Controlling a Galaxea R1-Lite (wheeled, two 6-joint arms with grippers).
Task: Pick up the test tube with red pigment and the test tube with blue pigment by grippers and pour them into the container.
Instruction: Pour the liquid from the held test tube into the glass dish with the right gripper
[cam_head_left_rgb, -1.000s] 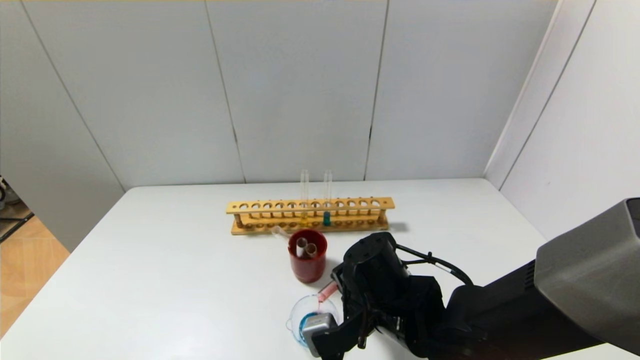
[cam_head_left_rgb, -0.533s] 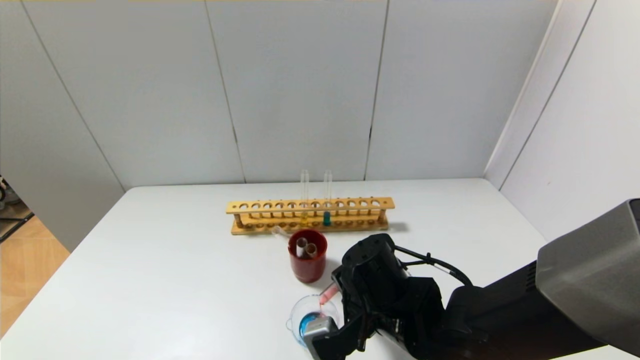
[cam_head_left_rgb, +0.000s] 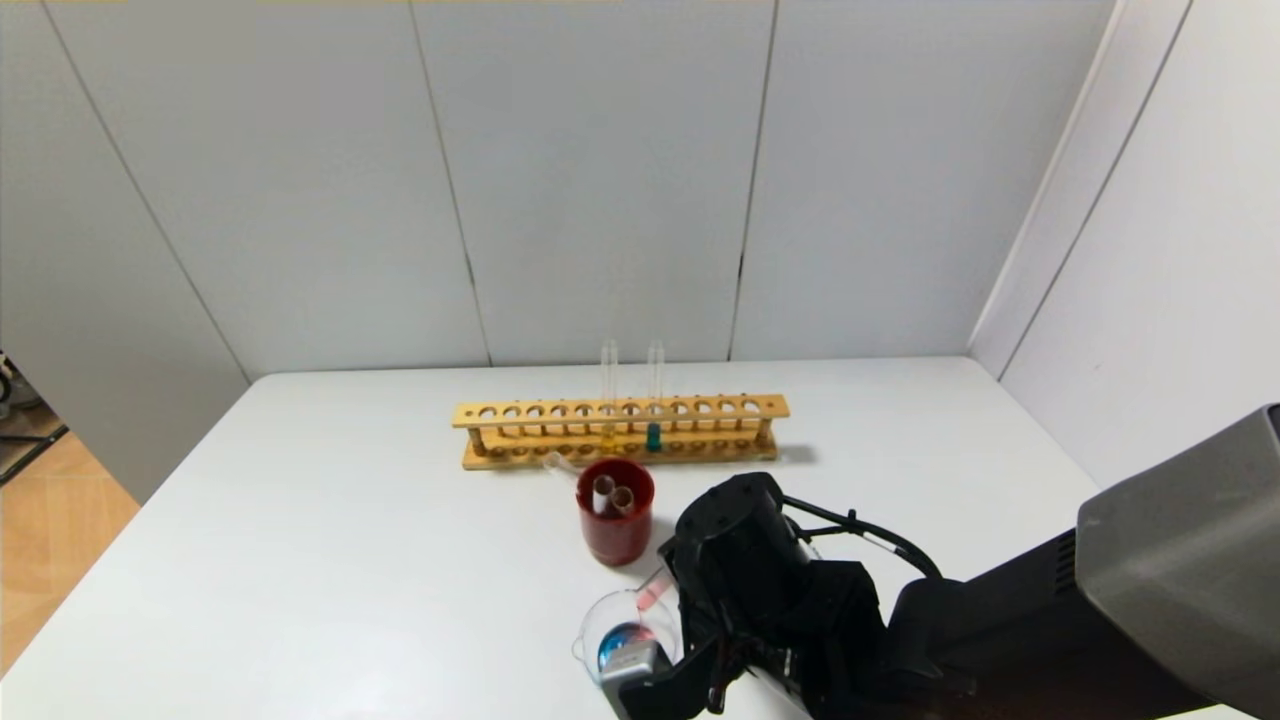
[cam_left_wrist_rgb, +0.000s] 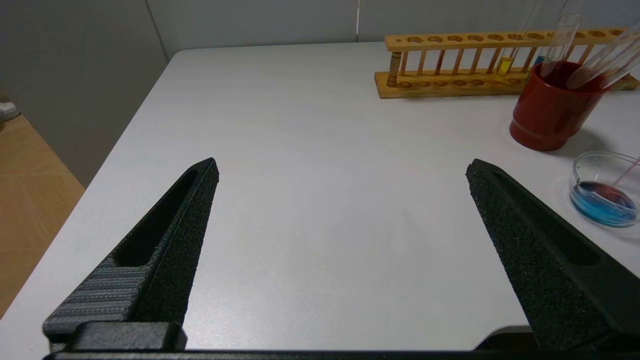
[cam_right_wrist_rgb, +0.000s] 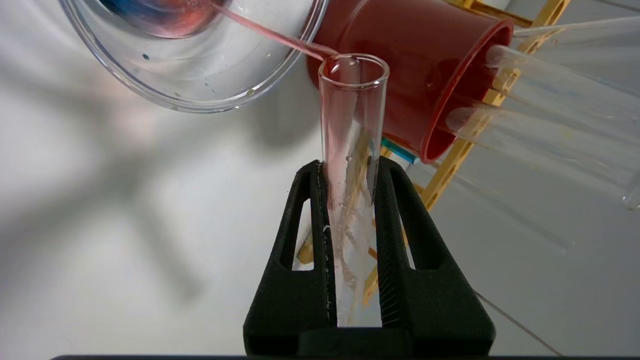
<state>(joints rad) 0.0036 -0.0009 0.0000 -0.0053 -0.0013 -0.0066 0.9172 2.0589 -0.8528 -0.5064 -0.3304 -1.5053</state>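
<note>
My right gripper (cam_right_wrist_rgb: 350, 167) is shut on the test tube with red pigment (cam_right_wrist_rgb: 352, 125) and holds it tilted, mouth down, over the container (cam_right_wrist_rgb: 200, 75). A thin red stream runs from the tube's mouth into the blue liquid in the container. In the head view the tube (cam_head_left_rgb: 655, 590) slants down to the container (cam_head_left_rgb: 600, 625) near the table's front edge, and the right gripper (cam_head_left_rgb: 680, 600) is beside it. No tube with bright blue liquid shows. My left gripper (cam_left_wrist_rgb: 342, 170) is open and empty above bare table, left of the container (cam_left_wrist_rgb: 605, 167).
A dark red cup (cam_head_left_rgb: 615, 510) with empty glass tubes stands just behind the container. A wooden rack (cam_head_left_rgb: 620, 430) behind it holds a yellowish tube (cam_head_left_rgb: 608, 385) and a teal tube (cam_head_left_rgb: 654, 435). Walls close the back and right.
My right arm has shifted a little to the left and nearer with the tilted red tube. A reddish patch has spread in the blue liquid.
</note>
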